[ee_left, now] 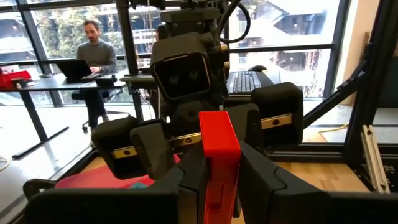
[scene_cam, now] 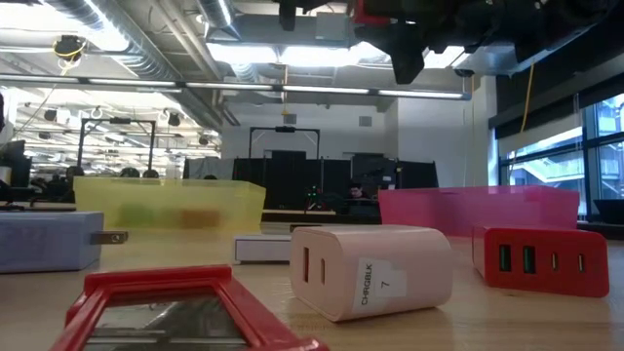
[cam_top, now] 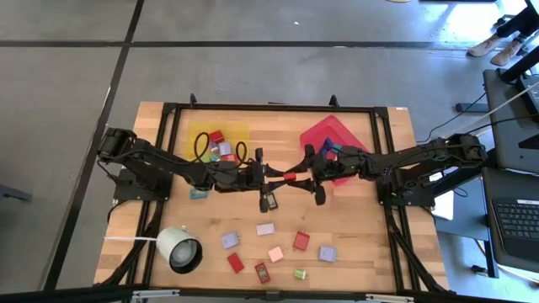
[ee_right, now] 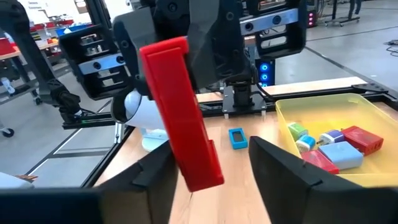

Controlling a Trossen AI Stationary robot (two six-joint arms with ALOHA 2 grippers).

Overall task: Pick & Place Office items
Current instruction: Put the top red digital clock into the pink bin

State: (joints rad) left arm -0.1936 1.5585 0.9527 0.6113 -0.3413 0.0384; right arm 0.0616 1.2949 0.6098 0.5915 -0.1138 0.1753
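A flat red block (cam_top: pixel 290 177) hangs in the air over the table's middle, between my two grippers. My left gripper (cam_top: pixel 276 178) comes from the left and is shut on it. My right gripper (cam_top: pixel 303 175) faces it from the right, open. In the right wrist view its fingers (ee_right: pixel 158 177) stand on either side of the block's free end (ee_right: pixel 199 168); I see no touch. Other small blocks lie on the table's near part, among them a white one (cam_top: pixel 265 228), a lilac one (cam_top: pixel 230 241) and a red one (cam_top: pixel 301 241). My left gripper pinches one end of the red block (ee_left: pixel 217 177) between its two fingers. The fingers lie level and come from the table's left, along the block. The block stands on edge, sticks out toward my right gripper, and is lifted clear of the table.
A yellow tray (cam_top: pixel 240 133) with several items stands at the far left and a red tray (cam_top: pixel 324 135) at the far right. A white round lamp-like object (cam_top: pixel 179 250) lies at the near left. A teal block (cam_top: pixel 199 193) lies under my left arm.
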